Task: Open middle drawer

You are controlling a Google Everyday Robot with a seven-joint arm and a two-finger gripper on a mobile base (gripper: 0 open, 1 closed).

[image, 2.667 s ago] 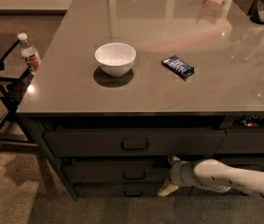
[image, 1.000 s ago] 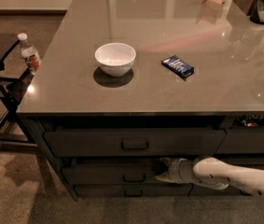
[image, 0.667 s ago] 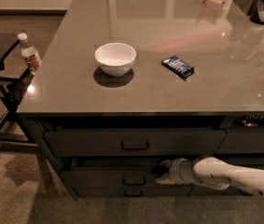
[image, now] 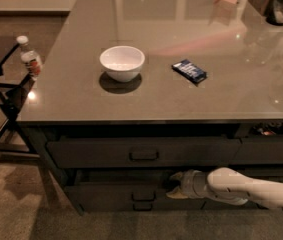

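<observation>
Gripper [image: 175, 188], grip state unclear, seemingly touches the middle drawer [image: 106, 193] beneath the grey countertop [image: 131, 99].

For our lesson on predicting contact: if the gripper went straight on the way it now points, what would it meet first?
Probably the small loop handle of the middle drawer. The gripper sits low at that drawer's front, pointing left toward it. Depth is unclear, so it may touch the front first.
</observation>
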